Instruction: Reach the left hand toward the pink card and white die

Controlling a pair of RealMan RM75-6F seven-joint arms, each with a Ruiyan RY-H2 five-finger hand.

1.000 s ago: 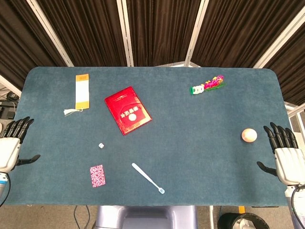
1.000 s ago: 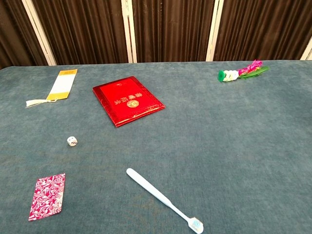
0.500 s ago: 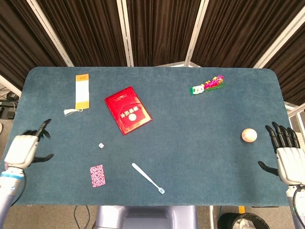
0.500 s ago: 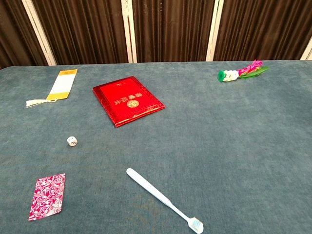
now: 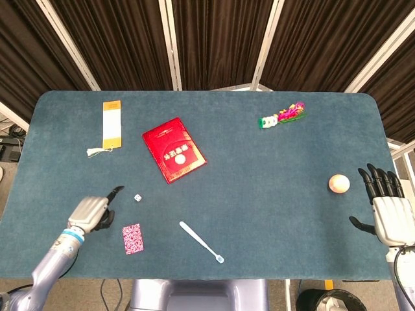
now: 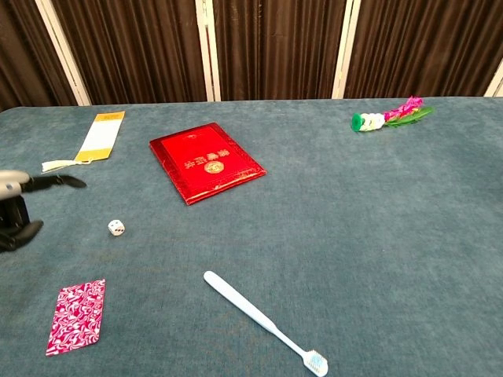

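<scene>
The robot's left hand (image 5: 93,211), index finger extended, the others curled in and empty, has swung in from the table's left edge to hover beside the small white die (image 5: 137,197) and the pink patterned card (image 5: 132,238), nearly completing the reach.

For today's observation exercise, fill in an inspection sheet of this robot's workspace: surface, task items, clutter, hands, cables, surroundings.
Surface: blue-green cloth table, flat.
Task items: pink card near the front edge; white die just behind it, apart from it.
Clutter: red booklet, bookmark, toothbrush, flower trinket, pale ball.
Hands: left hand over the table beside card and die, touching neither; right hand at the table's right edge, fingers spread, empty.
Cables: dark cable below the front edge.
Surroundings: dark curtains with white posts.
</scene>
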